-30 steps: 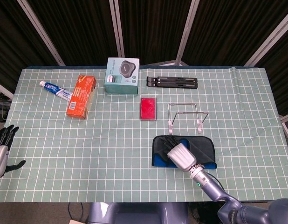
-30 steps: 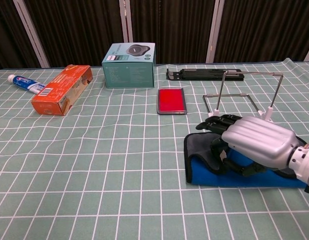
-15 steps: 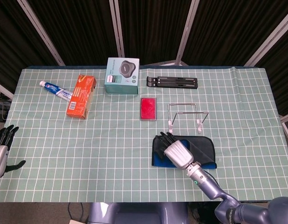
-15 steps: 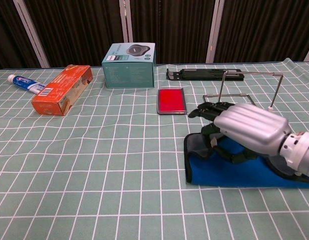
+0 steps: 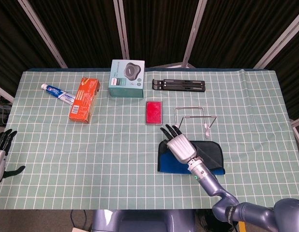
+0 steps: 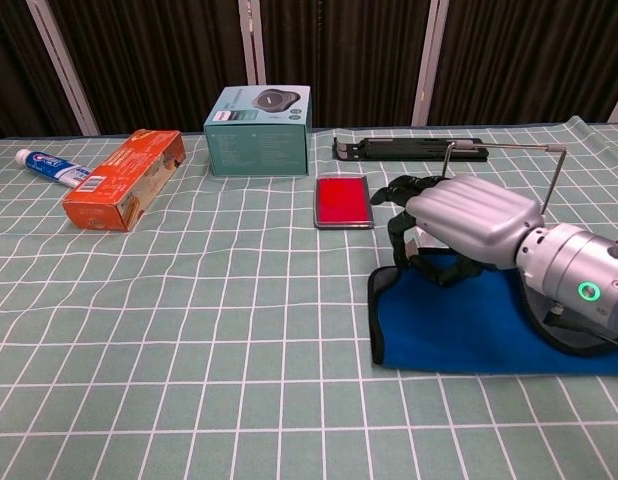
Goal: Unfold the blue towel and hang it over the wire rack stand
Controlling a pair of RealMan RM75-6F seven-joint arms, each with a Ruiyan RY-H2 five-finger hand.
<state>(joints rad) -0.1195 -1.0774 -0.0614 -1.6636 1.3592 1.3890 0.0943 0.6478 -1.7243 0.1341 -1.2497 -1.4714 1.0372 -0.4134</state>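
Green checked cloth covers the bench (image 5: 115,145); the folded blue towel with dark edge (image 6: 459,335) lies flat near the front, just before the thin wire rack stand (image 5: 193,118); the right robot hand (image 6: 459,225) is low at its far edge, fingers curled, gripping the dark top layer; the left robot hand (image 5: 0,150) waits open at the bench side. Unfolding seems under way; next it should pull the top layer further back.

Green gridded table (image 5: 115,145) before black curtains (image 5: 154,29) with pale struts (image 5: 121,24)
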